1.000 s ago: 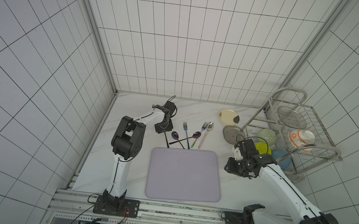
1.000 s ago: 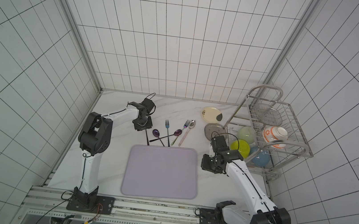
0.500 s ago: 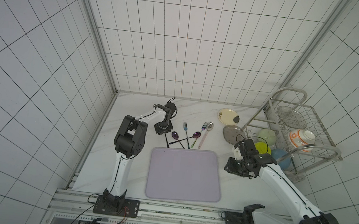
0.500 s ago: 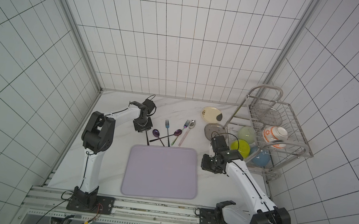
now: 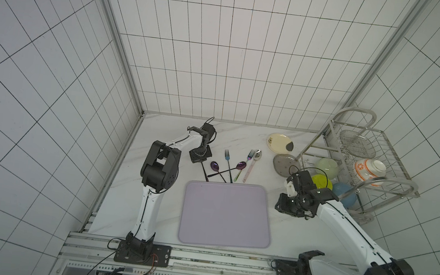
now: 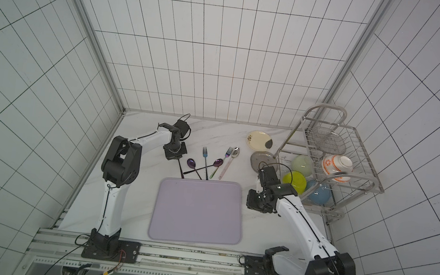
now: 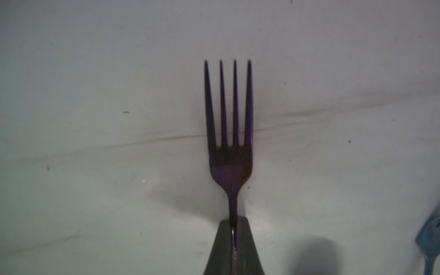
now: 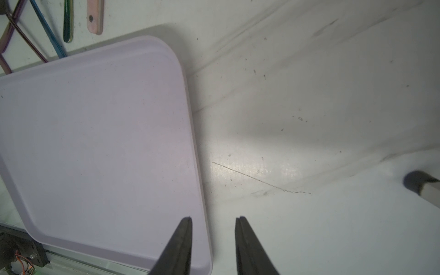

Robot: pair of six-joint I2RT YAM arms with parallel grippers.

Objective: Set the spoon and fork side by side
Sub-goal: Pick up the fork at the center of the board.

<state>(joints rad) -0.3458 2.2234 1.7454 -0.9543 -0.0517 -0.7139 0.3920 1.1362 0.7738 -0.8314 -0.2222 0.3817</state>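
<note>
Now left tool (image 7: 233, 234) tight on purple fork (image 7: 229, 133) neck.

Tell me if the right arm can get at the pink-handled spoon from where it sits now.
Probably yes. The right end effector is open and holds nothing, beside the lavender tray, and only the tray's corner lies between it and the pink-handled spoon. Actual reach cannot be confirmed.

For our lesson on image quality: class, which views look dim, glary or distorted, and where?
Left wrist view: dim and soft, the purple fork nearly a silhouette, clamped at the neck by the left gripper. Right wrist view: glare patch on the table beside the lilac tray. Both top views: evenly lit, wall tile lines splay outward.
</note>
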